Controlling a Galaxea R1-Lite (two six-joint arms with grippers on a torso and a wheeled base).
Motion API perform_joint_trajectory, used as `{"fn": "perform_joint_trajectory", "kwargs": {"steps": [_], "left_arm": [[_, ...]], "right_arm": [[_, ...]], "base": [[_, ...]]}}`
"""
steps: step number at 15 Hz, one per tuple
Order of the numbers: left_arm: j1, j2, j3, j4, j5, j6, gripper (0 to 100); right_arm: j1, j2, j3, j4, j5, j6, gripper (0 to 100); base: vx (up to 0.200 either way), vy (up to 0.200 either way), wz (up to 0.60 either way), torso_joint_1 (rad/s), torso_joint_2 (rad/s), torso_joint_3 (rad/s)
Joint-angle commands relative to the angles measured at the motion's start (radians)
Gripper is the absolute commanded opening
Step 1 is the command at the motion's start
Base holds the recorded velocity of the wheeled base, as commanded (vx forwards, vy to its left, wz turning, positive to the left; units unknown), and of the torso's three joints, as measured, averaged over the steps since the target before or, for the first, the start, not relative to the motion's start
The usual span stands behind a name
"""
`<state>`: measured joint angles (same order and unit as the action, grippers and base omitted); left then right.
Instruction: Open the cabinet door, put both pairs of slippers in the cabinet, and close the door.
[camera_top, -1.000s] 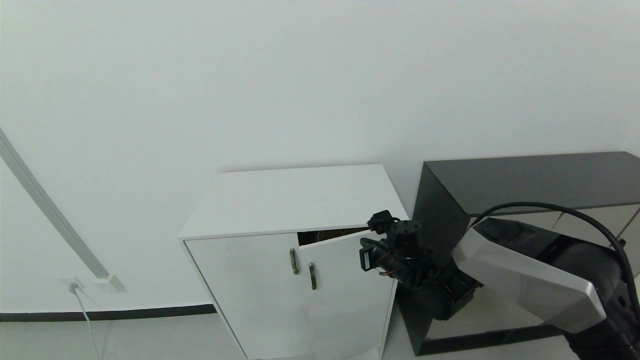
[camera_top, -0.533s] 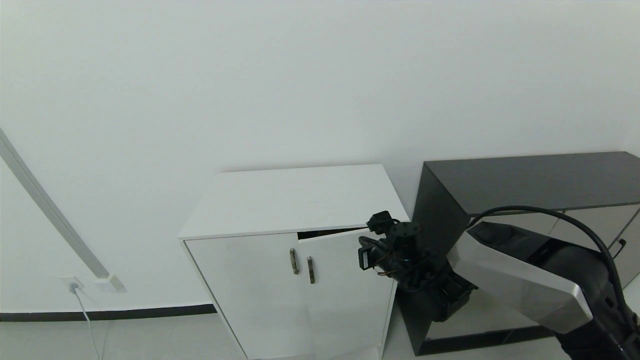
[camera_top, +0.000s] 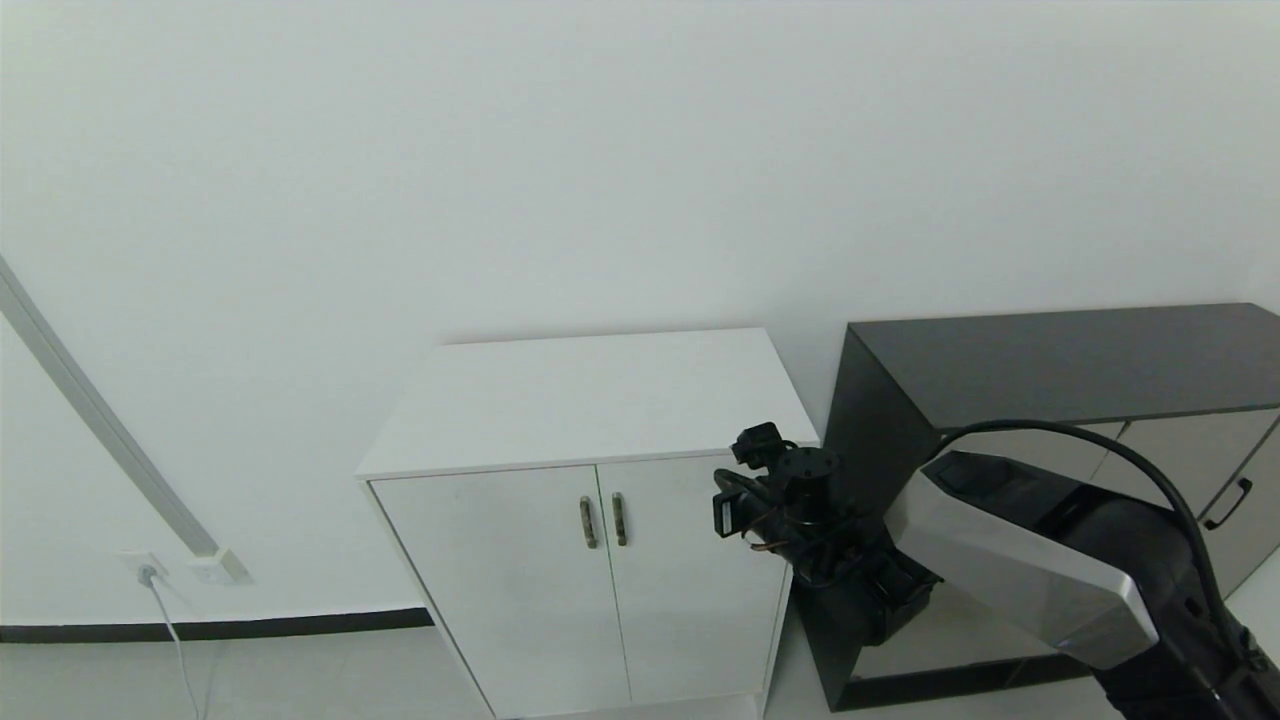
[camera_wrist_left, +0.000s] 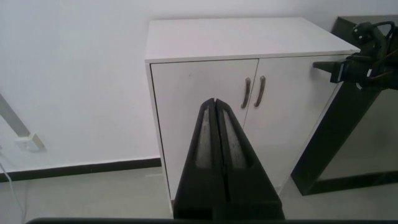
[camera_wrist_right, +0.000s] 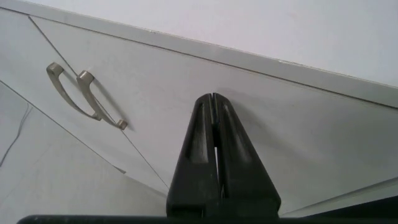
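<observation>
White two-door cabinet (camera_top: 590, 400) stands against the pale wall, at 6 o'clock in the head view. We see both doors closed and flush with the front. The left door (camera_top: 500, 580) and right door (camera_top: 690, 580) meet along one thin seam. Two small curved metal handles (camera_top: 603, 520) sit side by side, one on each side of that seam, near the top of the doors.

Right gripper (camera_top: 722, 512) is at 3 o'clock from the handles, high on the right door and close to its outer edge. In its wrist view, the jaws are pressed together and hold nothing. The tips (camera_wrist_right: 214, 98) lie right at the door face, just under the top panel's edge. We cannot tell whether they actually touch it.

Left gripper (camera_wrist_left: 214, 102) hangs well back from the cabinet front and points toward the left door. Its jaws are shut tight with nothing between them.

A black cabinet with glossy grey fronts (camera_top: 1050, 360) stands at 3 o'clock from the white one, just beside it. A white wall socket (camera_top: 145, 568) sits at 9 o'clock from the white cabinet, low on the wall. A pale cable (camera_top: 178, 640) drops from it toward the floor. A grey slanted trunking strip (camera_top: 90, 410) runs up from beside the socket toward 10 o'clock. A black skirting band (camera_top: 210, 630) runs along the foot of the wall.
</observation>
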<state>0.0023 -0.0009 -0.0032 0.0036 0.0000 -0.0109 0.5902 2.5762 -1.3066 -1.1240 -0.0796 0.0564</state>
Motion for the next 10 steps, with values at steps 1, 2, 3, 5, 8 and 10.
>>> {"fn": "perform_joint_trajectory", "kwargs": {"steps": [1, 2, 3, 5, 8, 10], "left_arm": [[0.001, 0.001, 0.000, -0.001, 0.000, 0.000, 0], [0.001, 0.001, 0.000, -0.001, 0.000, 0.000, 0], [0.001, 0.001, 0.000, -0.001, 0.000, -0.001, 0], [0.001, 0.001, 0.000, -0.001, 0.000, -0.003, 0], [0.001, 0.001, 0.000, 0.001, 0.000, 0.000, 0], [0.001, 0.001, 0.000, -0.001, 0.000, 0.000, 0]], "right_arm": [[0.000, 0.002, 0.000, 0.000, 0.000, 0.000, 0], [0.000, 0.002, 0.000, 0.000, 0.000, 0.000, 0], [0.000, 0.001, 0.003, 0.000, 0.000, 0.000, 0], [0.000, -0.028, 0.040, -0.020, -0.006, 0.000, 0], [-0.004, -0.157, 0.231, -0.091, -0.009, 0.000, 0], [-0.049, -0.249, 0.337, -0.126, -0.014, -0.001, 0]], "base": [[0.000, 0.000, 0.00, 0.000, 0.00, 0.000], [0.000, 0.000, 0.00, 0.000, 0.00, 0.000], [0.000, 0.000, 0.00, 0.000, 0.00, 0.000], [0.000, 0.000, 0.00, 0.000, 0.00, 0.000], [0.000, 0.000, 0.00, 0.000, 0.00, 0.000], [0.000, 0.000, 0.00, 0.000, 0.00, 0.000]]}}
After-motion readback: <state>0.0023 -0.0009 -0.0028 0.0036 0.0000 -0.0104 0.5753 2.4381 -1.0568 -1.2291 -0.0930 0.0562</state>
